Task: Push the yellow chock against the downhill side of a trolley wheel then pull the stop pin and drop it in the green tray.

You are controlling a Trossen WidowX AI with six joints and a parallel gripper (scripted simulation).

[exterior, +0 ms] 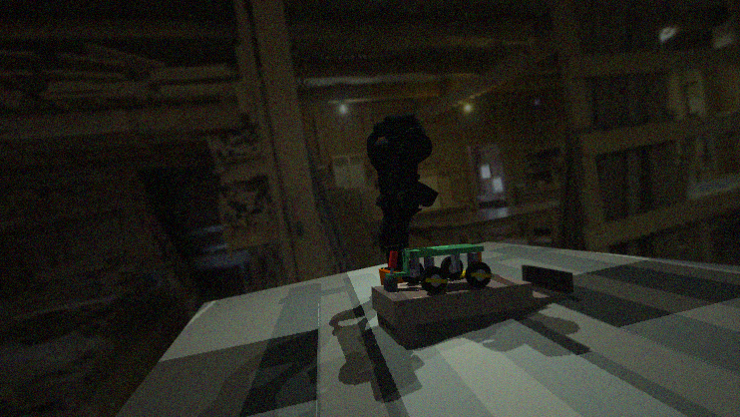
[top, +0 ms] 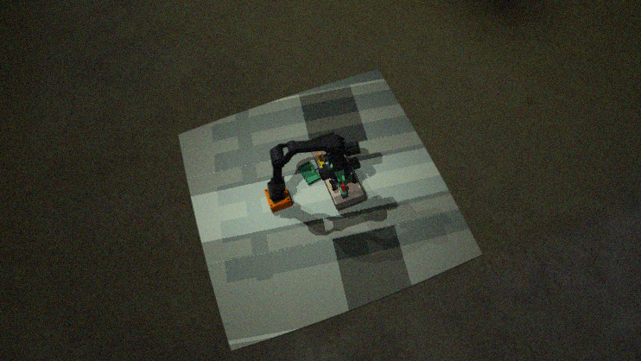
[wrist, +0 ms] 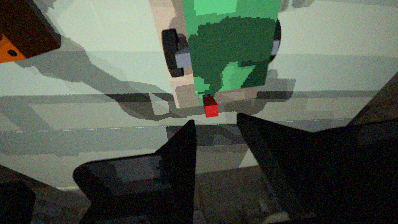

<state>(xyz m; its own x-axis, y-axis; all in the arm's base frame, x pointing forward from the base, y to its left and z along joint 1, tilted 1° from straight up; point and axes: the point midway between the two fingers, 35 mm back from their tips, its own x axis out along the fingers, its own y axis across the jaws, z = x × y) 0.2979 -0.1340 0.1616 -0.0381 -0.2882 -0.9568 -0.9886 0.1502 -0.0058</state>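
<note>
The green trolley (top: 341,176) (exterior: 445,250) (wrist: 232,42) stands on the ramp (top: 351,199) (exterior: 461,307). The red-headed stop pin (top: 343,187) (exterior: 393,258) (wrist: 211,108) stands upright at its uphill end. The yellow chock (top: 320,161) with its orange handle is on the ramp at the trolley's downhill end, on the tray side; whether it touches the wheel cannot be told. My gripper (wrist: 215,121) is partly open and empty, above the ramp; in the wrist view the pin head appears just beyond its fingertips. The green tray (top: 309,174) lies beside the ramp, with no pin visible in it.
The orange robot base (top: 281,204) (wrist: 12,51) stands on the tray side of the ramp. A dark upright board (exterior: 547,278) stands at the ramp's downhill end. The arm hangs over the trolley in the top view and hides part of it. Strong shadows cross the table.
</note>
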